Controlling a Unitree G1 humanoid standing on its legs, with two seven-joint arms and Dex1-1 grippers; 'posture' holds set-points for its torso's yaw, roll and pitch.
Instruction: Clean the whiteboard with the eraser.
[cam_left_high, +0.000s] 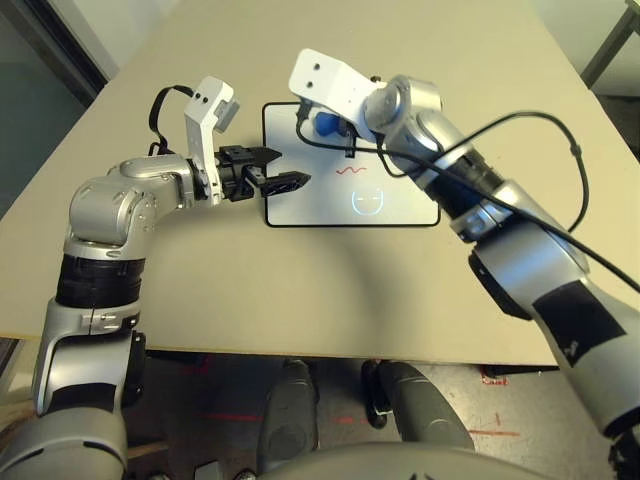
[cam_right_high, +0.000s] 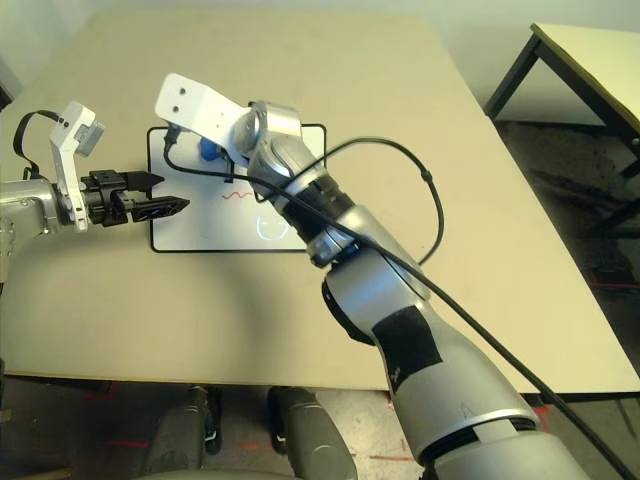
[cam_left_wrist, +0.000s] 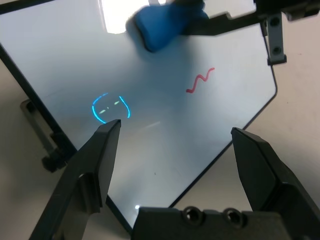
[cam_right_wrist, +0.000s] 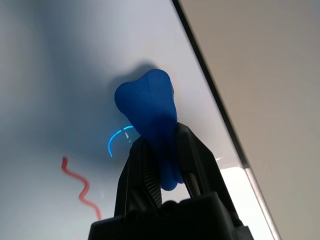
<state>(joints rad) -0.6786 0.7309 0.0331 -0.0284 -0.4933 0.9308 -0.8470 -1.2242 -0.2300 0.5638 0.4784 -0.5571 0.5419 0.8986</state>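
Whiteboard (cam_left_high: 330, 205) lies flat at upper centre of the table (cam_left_high: 300, 300), bearing a red squiggle (cam_left_high: 352, 172) and blue ring (cam_left_high: 368, 202). Right gripper (cam_right_wrist: 160, 165) clamps the eraser (cam_right_wrist: 150, 115) over the board's upper part. Left gripper (cam_left_wrist: 175, 145), fingers apart, hovers at the board's left edge.

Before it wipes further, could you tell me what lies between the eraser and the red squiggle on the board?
Nothing: in the left wrist view only bare white whiteboard lies between the eraser, held by the right gripper, and the red squiggle.

Left tool (cam_left_high: 283, 168) over whiteboard's (cam_left_high: 330, 210) left edge.
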